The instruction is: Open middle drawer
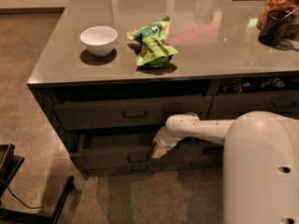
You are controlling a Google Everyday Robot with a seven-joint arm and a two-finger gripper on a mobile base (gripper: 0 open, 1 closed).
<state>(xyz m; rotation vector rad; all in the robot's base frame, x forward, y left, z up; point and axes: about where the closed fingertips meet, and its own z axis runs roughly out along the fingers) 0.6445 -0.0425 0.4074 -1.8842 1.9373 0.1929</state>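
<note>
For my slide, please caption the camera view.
End effector at the top front edge of the slightly open middle drawer.
</note>
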